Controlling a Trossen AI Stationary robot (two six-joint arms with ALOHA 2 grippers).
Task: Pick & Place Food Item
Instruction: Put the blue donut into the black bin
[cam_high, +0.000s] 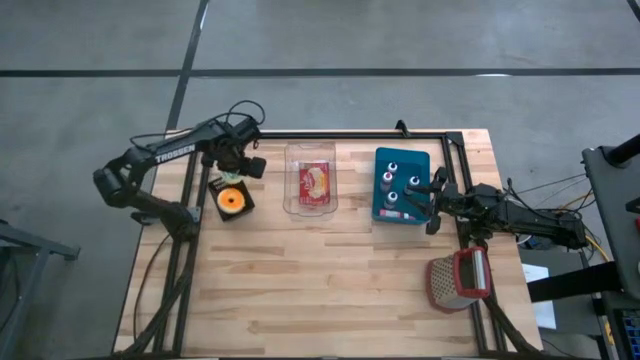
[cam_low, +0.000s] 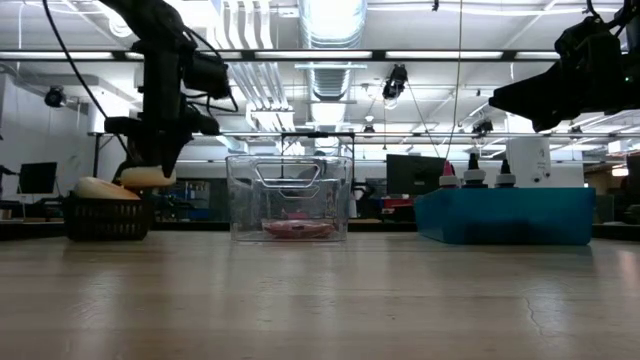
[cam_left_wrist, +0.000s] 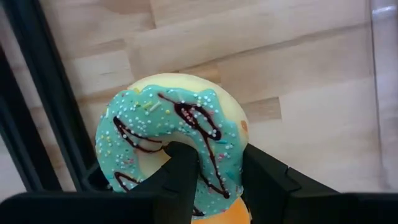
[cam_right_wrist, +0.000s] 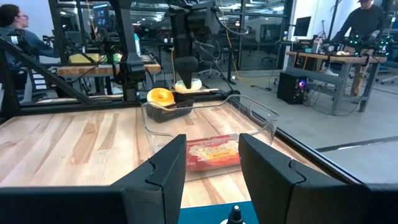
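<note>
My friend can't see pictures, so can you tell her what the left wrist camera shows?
The left gripper is shut on a donut with teal icing, sprinkles and dark drizzle, one finger through its hole. Behind it is the wooden table, and something orange peeks out just beneath the donut.

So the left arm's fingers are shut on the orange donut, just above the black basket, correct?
Not quite: the left gripper has its fingers shut on the teal-frosted donut, as the left wrist view shows. The orange donut sits in the black basket below.

Robotics lab or workshop

Exposed ceiling ducts (cam_low: 330, 75), black computer monitors (cam_low: 412, 172), cabled workbenches (cam_right_wrist: 329, 59), and a wooden butcher-block desk (cam_high: 330, 290) on concrete floor (cam_high: 320, 40).
</note>
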